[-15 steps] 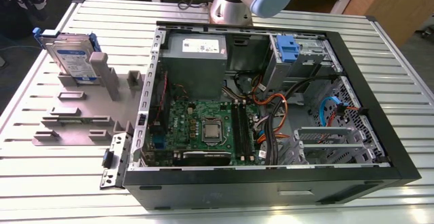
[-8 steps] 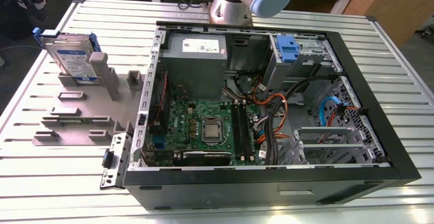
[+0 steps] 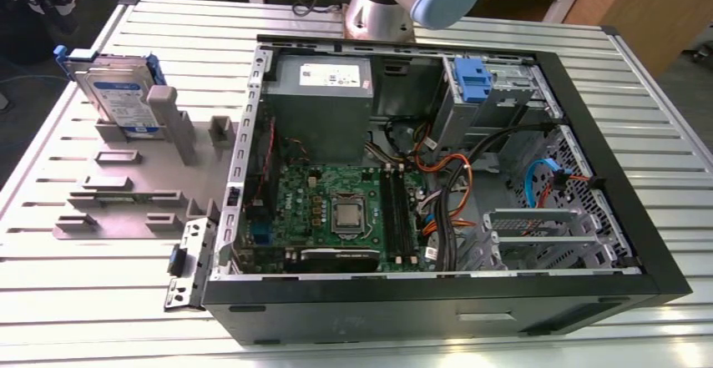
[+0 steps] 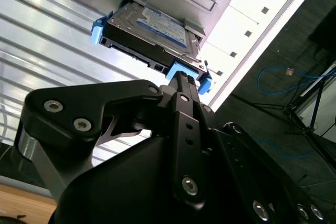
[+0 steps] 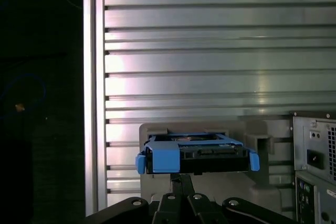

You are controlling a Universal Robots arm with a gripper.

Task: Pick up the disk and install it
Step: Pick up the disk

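The disk (image 3: 115, 94), a silver hard drive with a white-and-blue label in a blue carrier frame, stands on edge in a grey holder (image 3: 125, 176) at the exterior view's left, outside the computer case. Both wrist views look at the disk (image 4: 152, 27) (image 5: 197, 153) edge-on in that holder. My gripper (image 4: 181, 77) (image 5: 181, 181) points toward the disk's blue frame with its black fingers drawn together and nothing between them. It seems to stand some way off from the disk.
The open computer case (image 3: 446, 289) lies on the slatted metal table (image 3: 100, 301) with the motherboard, cables, a grey power supply (image 3: 321, 80) and a blue latch on a metal cage (image 3: 473, 80) inside. The arm's base (image 3: 385, 9) stands behind the case.
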